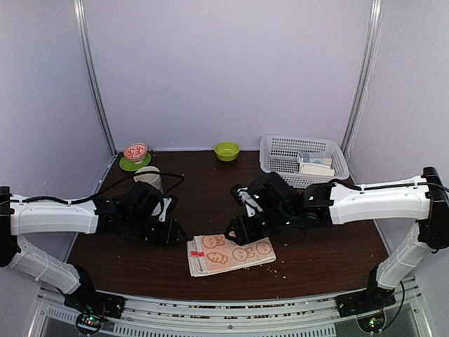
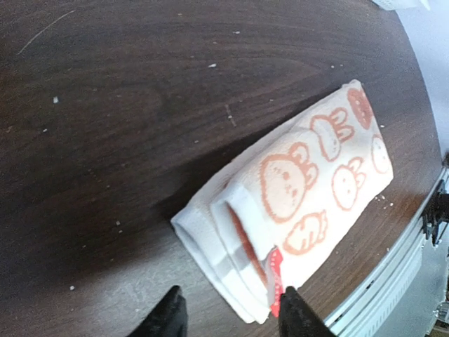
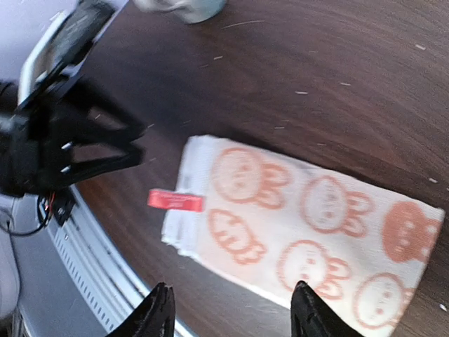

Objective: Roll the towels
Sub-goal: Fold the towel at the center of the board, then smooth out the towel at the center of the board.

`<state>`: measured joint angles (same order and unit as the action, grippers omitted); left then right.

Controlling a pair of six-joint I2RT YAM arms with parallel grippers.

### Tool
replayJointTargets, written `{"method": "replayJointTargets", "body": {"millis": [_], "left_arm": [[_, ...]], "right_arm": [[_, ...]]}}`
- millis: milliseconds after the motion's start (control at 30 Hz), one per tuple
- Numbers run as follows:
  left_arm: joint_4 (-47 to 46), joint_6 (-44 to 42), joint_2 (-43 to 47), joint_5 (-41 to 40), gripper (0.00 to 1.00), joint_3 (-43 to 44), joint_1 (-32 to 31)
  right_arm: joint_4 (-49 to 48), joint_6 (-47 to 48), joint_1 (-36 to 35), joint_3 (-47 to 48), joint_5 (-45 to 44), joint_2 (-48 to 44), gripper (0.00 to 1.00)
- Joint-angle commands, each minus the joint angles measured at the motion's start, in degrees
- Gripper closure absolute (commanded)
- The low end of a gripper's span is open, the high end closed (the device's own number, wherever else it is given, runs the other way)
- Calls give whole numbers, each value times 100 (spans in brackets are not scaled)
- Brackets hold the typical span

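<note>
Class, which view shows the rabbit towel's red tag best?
The right wrist view: the red tag shows whole, jutting past the rabbit towel's edge. The left wrist view shows it narrow at the towel's end; the top view shows only a red speck.

You've got the dark wooden table [image 1: 203, 210] carrying a folded rabbit-print towel [image 1: 230, 254] near centre, a green saucer [image 1: 126, 166] and pale cup [image 1: 148, 178] far left, a green bowl [image 1: 226, 150] far centre, and a white basket [image 1: 280, 151] far right.
</note>
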<state>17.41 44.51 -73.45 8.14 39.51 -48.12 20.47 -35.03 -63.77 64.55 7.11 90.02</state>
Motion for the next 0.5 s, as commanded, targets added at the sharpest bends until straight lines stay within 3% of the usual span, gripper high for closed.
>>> {"method": "replayJointTargets", "body": {"millis": [0,300,467], "left_arm": [[-673,445,-490,589,49,294,-151],[-899,1083,-1466,180,29,778,-418],[-692,1154,-1670,29,30,907,-418]], "right_arm": [[-645,-725,606,-1077,-430,-446,45],[-1204,-910,671,-1470,-268,-588,45],[-1217,-840,684,-1663,-283,-782,45]]}}
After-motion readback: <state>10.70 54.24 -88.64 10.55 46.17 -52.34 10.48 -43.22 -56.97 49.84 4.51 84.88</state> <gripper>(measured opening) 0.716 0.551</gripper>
